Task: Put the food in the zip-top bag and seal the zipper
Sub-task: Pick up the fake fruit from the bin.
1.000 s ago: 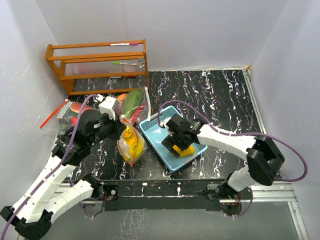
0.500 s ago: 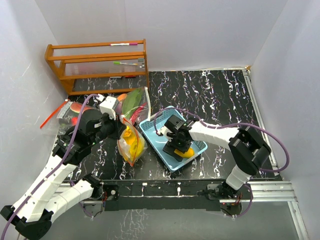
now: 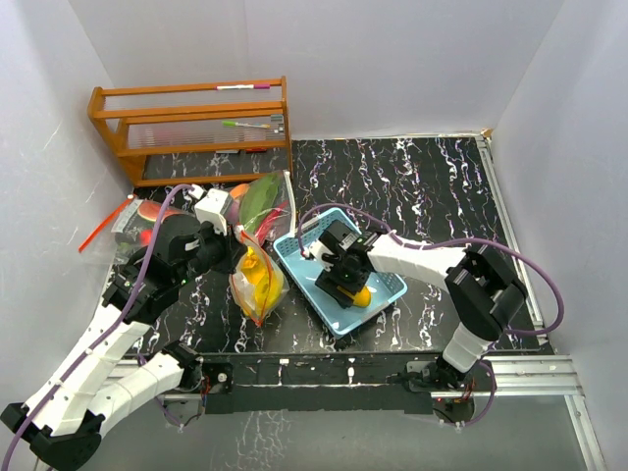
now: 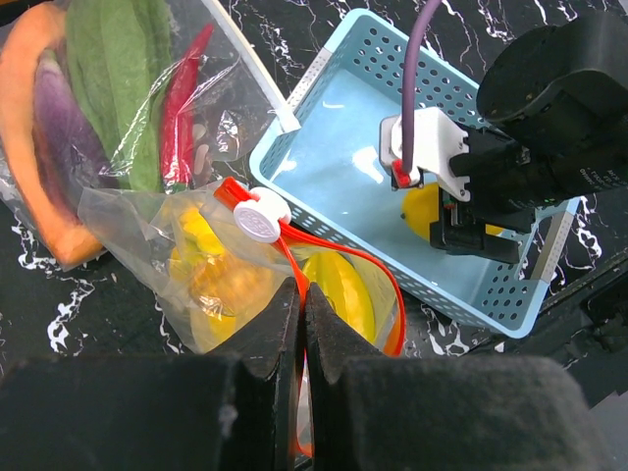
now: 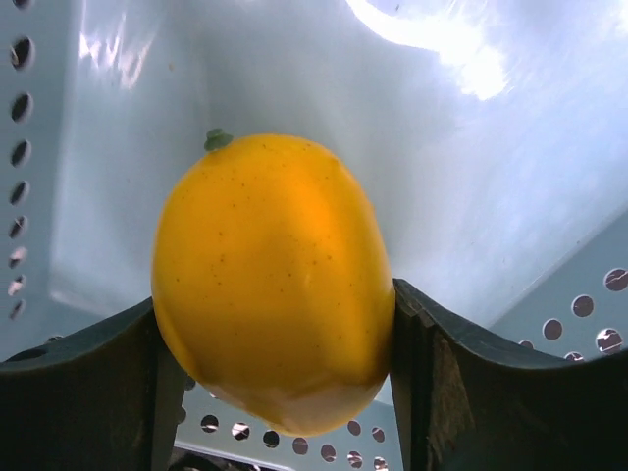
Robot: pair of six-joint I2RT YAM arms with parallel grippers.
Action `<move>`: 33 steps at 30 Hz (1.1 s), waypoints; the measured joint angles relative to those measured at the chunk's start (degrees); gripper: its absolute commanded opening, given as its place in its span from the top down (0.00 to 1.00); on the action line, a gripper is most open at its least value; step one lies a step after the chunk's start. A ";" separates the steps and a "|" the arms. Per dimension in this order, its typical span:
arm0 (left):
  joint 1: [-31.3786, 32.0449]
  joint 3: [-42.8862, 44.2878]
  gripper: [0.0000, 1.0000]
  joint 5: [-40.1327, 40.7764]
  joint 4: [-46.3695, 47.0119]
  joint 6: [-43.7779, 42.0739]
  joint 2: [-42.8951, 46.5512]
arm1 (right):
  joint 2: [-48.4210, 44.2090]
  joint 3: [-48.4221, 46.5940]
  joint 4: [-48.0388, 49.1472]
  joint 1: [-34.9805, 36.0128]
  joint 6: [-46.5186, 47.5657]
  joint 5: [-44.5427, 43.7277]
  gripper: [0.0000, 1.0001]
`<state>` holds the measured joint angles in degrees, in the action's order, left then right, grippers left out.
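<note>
The zip-top bag (image 3: 257, 283) lies left of the basket with its red zipper mouth held up. Yellow food (image 4: 340, 287) shows through its clear film. My left gripper (image 4: 300, 294) is shut on the bag's red zipper edge, just below the white slider (image 4: 258, 218). A yellow mango (image 5: 270, 280) sits in the light-blue basket (image 3: 296, 249). My right gripper (image 5: 275, 316) reaches down into the basket, and its two fingers press on both sides of the mango (image 3: 361, 295).
A second clear bag (image 3: 261, 202) with green pieces, a red chilli and a purple aubergine lies behind the first. Another bag with a watermelon slice (image 3: 147, 216) lies at the far left. A wooden rack (image 3: 191, 126) stands at the back left.
The right gripper has moved a little lower into the basket, and its fingers have closed from wide open onto the mango. The left arm and the bag have stayed put.
</note>
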<state>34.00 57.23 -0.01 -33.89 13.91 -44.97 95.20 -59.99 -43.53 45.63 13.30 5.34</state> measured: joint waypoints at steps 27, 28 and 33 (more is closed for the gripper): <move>0.00 3.04 1.00 1.16 -0.26 0.61 -5.11 | -32.76 1.44 29.42 8.00 -22.82 25.27 0.91; 0.00 3.10 1.00 1.16 -0.15 0.70 -5.35 | -31.23 1.53 31.43 9.94 -23.69 25.16 0.91; 0.00 3.17 1.00 1.18 0.04 1.14 -5.88 | -21.66 1.84 42.27 18.10 -28.79 22.53 0.91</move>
<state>34.00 60.40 1.17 -33.85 15.05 -50.85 73.54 -58.15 -1.26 63.72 -15.49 27.88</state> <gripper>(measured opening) 0.009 0.703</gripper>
